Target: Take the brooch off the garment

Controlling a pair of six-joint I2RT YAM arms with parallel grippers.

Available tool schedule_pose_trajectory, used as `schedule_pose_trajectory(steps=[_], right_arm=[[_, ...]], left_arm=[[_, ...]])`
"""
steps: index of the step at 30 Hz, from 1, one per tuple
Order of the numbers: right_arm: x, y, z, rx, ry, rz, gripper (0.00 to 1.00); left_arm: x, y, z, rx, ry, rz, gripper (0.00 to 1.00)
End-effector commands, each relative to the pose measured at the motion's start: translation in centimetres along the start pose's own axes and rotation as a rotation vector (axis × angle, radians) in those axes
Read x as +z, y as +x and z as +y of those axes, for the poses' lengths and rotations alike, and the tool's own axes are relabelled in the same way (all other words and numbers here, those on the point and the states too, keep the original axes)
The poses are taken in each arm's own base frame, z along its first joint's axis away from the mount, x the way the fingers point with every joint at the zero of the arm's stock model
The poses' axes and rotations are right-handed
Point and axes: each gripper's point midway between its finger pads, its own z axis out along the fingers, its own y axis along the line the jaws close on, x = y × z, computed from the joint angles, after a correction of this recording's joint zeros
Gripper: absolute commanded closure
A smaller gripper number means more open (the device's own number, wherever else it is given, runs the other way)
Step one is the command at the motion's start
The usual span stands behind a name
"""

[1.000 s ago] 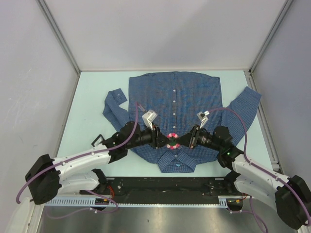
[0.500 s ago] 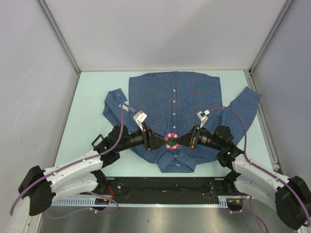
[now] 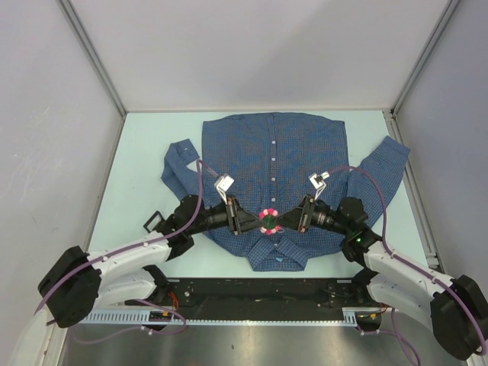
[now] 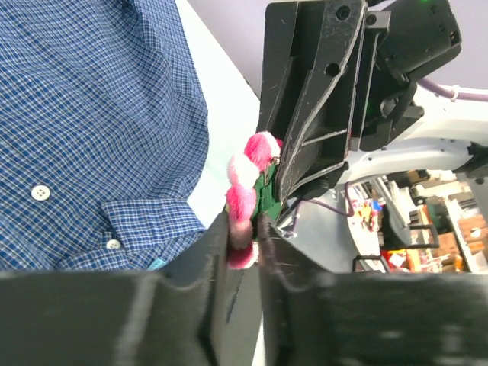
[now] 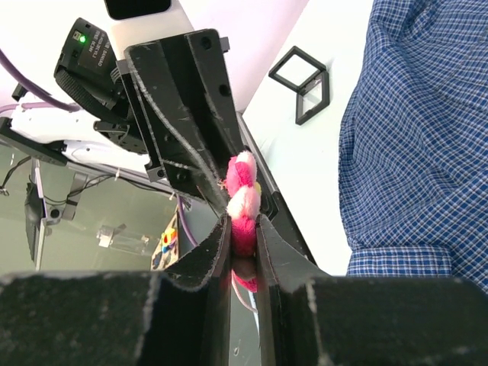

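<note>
Brooch [image 3: 268, 219]: pink petals, green back. It is held between the two arms over the collar end of the shirt [image 3: 274, 145], near the table's front edge. Left gripper [image 4: 245, 229] is pinched on its lower petals. Right gripper [image 5: 242, 229] is pinched on it from the opposite side, so both jaws press on the brooch and the fingertips nearly meet.

In the wrist views the brooch looks lifted clear, with no cloth between the fingers. The back of the pin is hidden, so I can't tell if a thread or fold is caught.

Step, as a judgement: detaching or just detached, with a two-handed hold on the brooch itself. Next move probably needs one gripper to let go and the other to carry it off the shirt. If the cloth rises with it, one gripper needs to hold the shirt down. Risk: the small brooch slips when the grip changes.

The shirt lies flat, front up, sleeves out, on a pale green table [image 3: 145, 152]. A small black frame [image 5: 305, 84] sits left of the shirt. Grey walls [image 3: 252, 53] close three sides.
</note>
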Motion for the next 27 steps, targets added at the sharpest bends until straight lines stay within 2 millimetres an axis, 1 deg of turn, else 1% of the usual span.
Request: schedule_pose_trajectory(steps=[1,2,3,8,12,18,27], right_arm=[[0.4,-1.0,1.3,-0.026,-0.043,-0.024,1.0],[0.4,-1.1,1.2,-0.022,-0.038,-0.026,1.0],[0.4,-1.1,1.2,-0.023,-0.039,-0.029,1.0],[0.7,-1.3,0.7,0.017,-0.024,-0.036,0.94],[0.8,-1.4,0.4,0.029,-0.01,-0.043,0.86],[0.8,-1.5,0.3,0.037,-0.009,-0.045,0.82],[1.0,-1.3,-0.1,0.035,0.0,-0.035,0.72]], left_arm=[[0.1,-0.8,-1.9,0.033,0.096,-0.017,0.87],[0.1,-0.8,-1.9,0.031,0.094,-0.015,0.96],[0.1,-0.7,-1.8,0.03,0.09,-0.012,1.0],[0.2,-0.5,-1.6,0.016,0.08,0.002,1.0],[0.6,-0.2,-1.1,-0.022,0.063,0.021,1.0],[0.8,0.4,-0.6,-0.06,0.059,0.039,1.0],[0.9,0.0,-1.0,-0.058,0.072,0.033,1.0]])
